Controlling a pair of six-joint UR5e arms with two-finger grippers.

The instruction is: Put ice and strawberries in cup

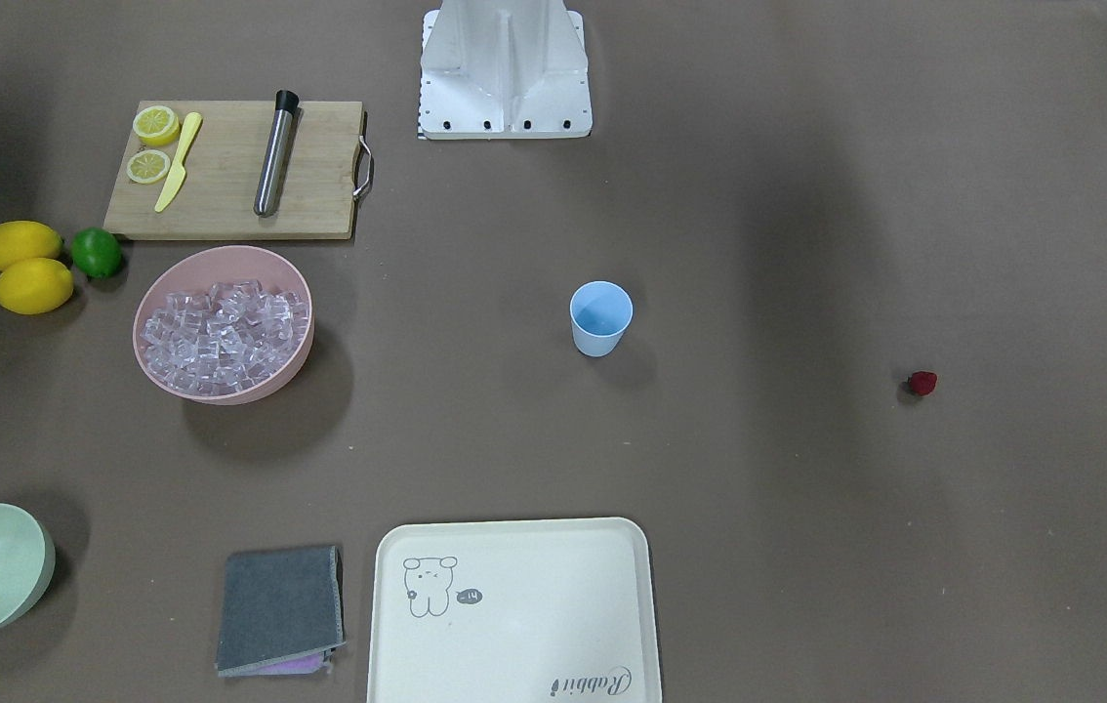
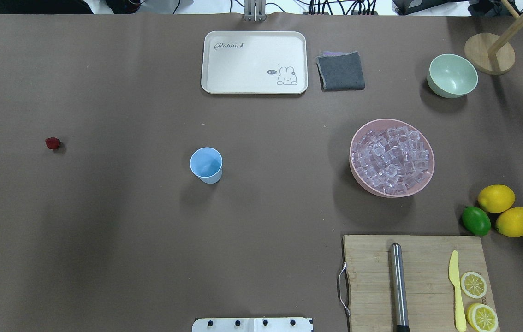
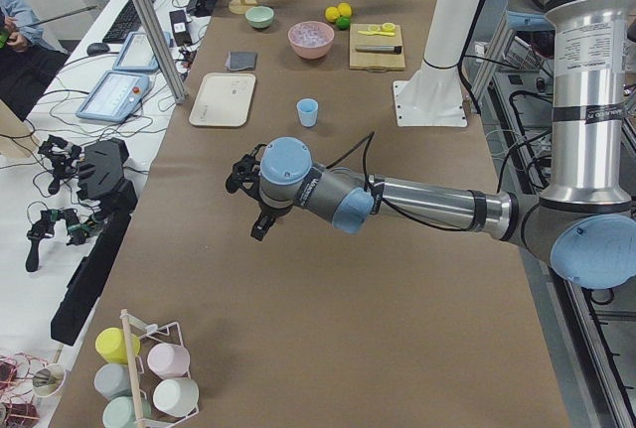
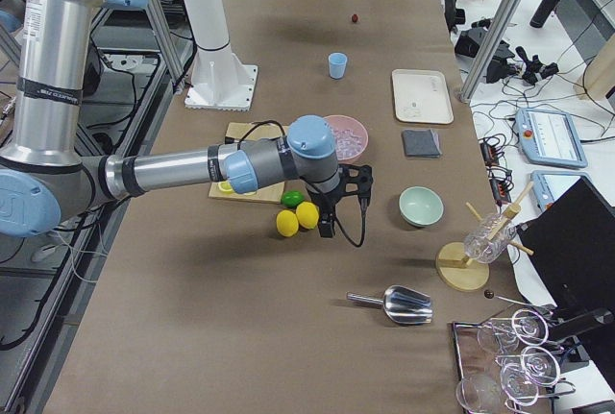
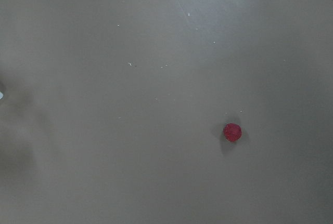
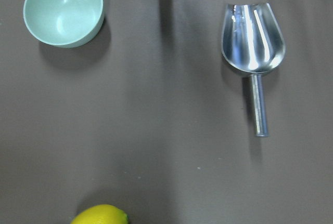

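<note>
Strawberry (image 5: 232,132) well apart from left end effector (image 3: 256,221)

Both arms are brushed silver tubes with grey joint housings and pale blue round caps, their upright tubes carrying printed labels. A black cable trails along the left arm (image 3: 427,205) to the black left gripper (image 3: 260,231). The right arm (image 4: 173,172) ends in the black, cabled right gripper (image 4: 327,230). The white pedestal (image 1: 505,78) has black screws (image 1: 487,125) along its foot plate.
</note>
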